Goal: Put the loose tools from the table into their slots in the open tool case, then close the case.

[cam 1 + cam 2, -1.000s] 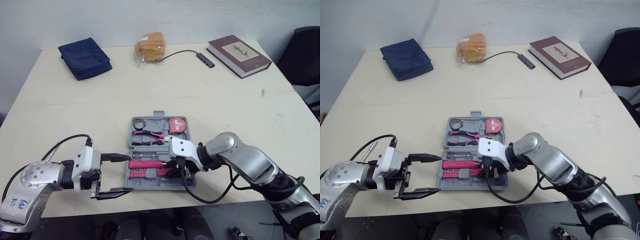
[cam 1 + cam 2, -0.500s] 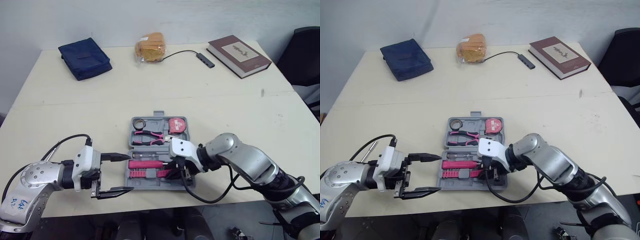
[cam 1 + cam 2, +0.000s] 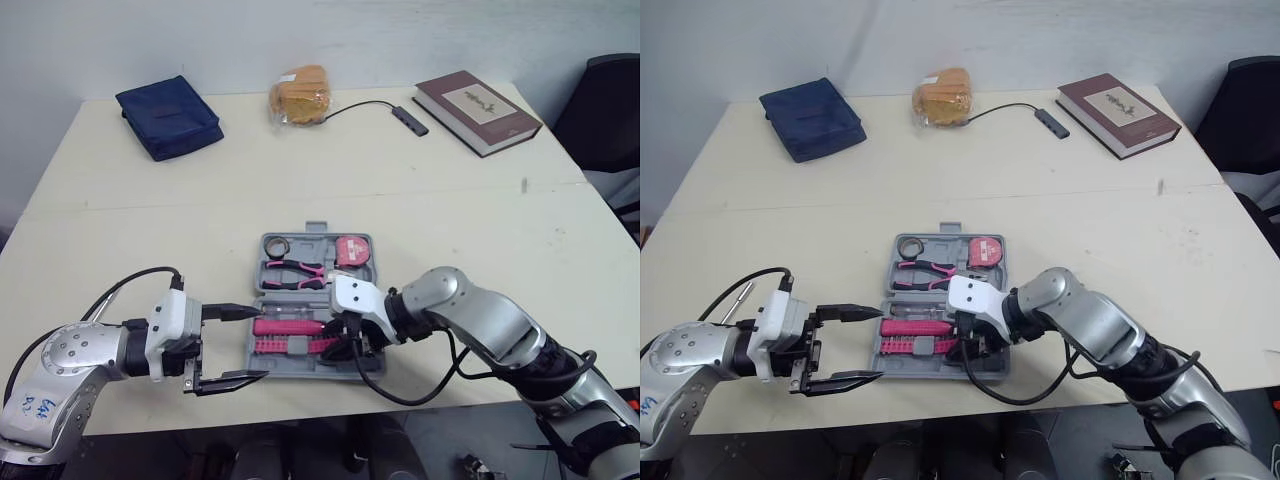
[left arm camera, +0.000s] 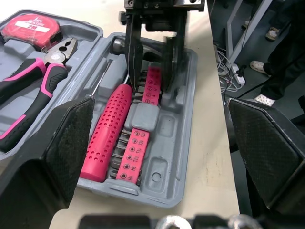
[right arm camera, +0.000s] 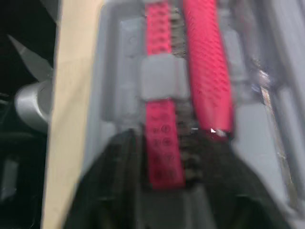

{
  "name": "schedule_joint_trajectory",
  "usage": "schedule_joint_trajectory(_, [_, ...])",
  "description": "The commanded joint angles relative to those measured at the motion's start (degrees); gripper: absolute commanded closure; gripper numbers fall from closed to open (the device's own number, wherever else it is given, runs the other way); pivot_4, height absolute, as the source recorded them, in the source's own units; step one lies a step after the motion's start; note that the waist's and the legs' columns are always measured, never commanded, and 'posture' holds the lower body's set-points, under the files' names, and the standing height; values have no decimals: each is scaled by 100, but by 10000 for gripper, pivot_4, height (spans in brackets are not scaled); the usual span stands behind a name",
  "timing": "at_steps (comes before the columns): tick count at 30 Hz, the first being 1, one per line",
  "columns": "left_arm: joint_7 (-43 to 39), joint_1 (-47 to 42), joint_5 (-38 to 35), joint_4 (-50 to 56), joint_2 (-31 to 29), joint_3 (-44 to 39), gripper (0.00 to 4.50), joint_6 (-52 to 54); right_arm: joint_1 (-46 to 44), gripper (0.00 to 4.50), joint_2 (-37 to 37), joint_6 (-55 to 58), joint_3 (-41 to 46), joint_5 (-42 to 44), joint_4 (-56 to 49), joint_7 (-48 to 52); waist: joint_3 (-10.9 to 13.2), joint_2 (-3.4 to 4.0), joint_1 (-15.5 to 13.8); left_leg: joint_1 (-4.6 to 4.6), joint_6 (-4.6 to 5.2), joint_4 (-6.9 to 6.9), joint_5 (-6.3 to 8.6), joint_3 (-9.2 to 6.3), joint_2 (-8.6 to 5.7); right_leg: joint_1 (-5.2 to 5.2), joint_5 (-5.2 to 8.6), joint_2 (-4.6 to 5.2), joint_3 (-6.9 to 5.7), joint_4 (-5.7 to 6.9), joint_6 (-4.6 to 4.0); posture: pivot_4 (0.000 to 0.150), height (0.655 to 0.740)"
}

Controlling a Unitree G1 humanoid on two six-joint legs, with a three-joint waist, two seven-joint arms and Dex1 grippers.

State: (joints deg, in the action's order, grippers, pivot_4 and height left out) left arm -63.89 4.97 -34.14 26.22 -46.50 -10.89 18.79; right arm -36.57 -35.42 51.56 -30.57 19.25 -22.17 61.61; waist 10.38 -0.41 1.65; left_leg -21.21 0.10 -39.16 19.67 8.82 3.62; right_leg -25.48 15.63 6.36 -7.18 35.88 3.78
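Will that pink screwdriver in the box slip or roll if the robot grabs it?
Probably no slipping: the pink screwdriver has a dimpled handle that should grip well. It looks stiff, unlikely to bend. Its round handle might roll on the table, but the tool case slot cradles it.

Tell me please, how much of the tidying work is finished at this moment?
Done, it seems: the pliers, the tape measure and the pink screwdriver lie in their slots in the tool case. In hand: the right gripper is down over the bit strip in the half nearest the robot, and the left gripper is open beside the case. Left: closing the case, which lies flat open.
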Motion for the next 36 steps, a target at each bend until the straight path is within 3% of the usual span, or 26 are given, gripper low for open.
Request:
schedule_joint_trajectory(1, [13, 13, -57, 93, -9, -85, 0, -38, 84, 10209, -257, -372, 855, 603, -55, 538, 0, 0, -6, 0, 2, 0, 0, 0, -3, 0, -1, 1, 1, -1, 2, 1500, 7400])
schedule_joint_trajectory(7, [69, 55, 11, 54, 35, -151, 0, -162, 416, 10209, -414, -1021, 1363, 904, 201, 1012, -2, -3, -9, 1, 5, 0, 1, -1, -1, 2, -2, 0, 0, -2, 4, 1500, 7400])
schedule_joint_trajectory(8, [86, 50, 28, 45, 48, -142, 0, -181, 514, 12415, -235, -1398, 1439, 838, 381, 954, -2, -3, 1, 1, 4, 0, 1, -1, -1, 2, -2, 0, 0, -2, 4, 1500, 7400])
schedule_joint_trajectory(10, [134, 37, 65, 38, 84, -115, 0, -217, 657, 19250, -16, -1993, 1421, 671, 705, 967, -2, -4, 20, 3, 3, 0, 1, 2, 0, 1, -2, -3, 3, -1, 3, 1500, 7400])
schedule_joint_trajectory(15, [187, 56, 74, 88, 97, -81, 0, -224, 754, 44808, 233, -3262, 1014, -171, 1421, 907, -3, -5, -1, 4, 1, 0, -1, 5, -2, 1, -2, -4, 3, 1, 3, 1500, 7400])
schedule_joint_trajectory(29, [185, 129, 82, 63, 19, -174, 0, -216, 1303, 44808, -15, -5034, 457, -1423, 2079, 1057, -6, -9, -5, 11, 1, -3, -1, 5, -1, 7, -2, -3, 4, 1, 4, 1500, 7400])
schedule_joint_trajectory(33, [341, 160, 135, 52, 113, -214, 0, -267, 1431, 44808, 92, -5086, 860, -871, 1870, 1069, -14, -22, -16, 12, 1, -3, -1, 3, 0, 9, -2, -3, 3, 1, 3, 1500, 7400])
schedule_joint_trajectory(36, [345, 184, 260, -248, 89, -372, 0, -454, 1499, 44808, 111, -5092, 1510, 7, 1684, 1278, -14, -22, -15, 10, 2, -3, -2, 4, -3, 9, -2, 1, 4, 1, 4, 1500, 7400])
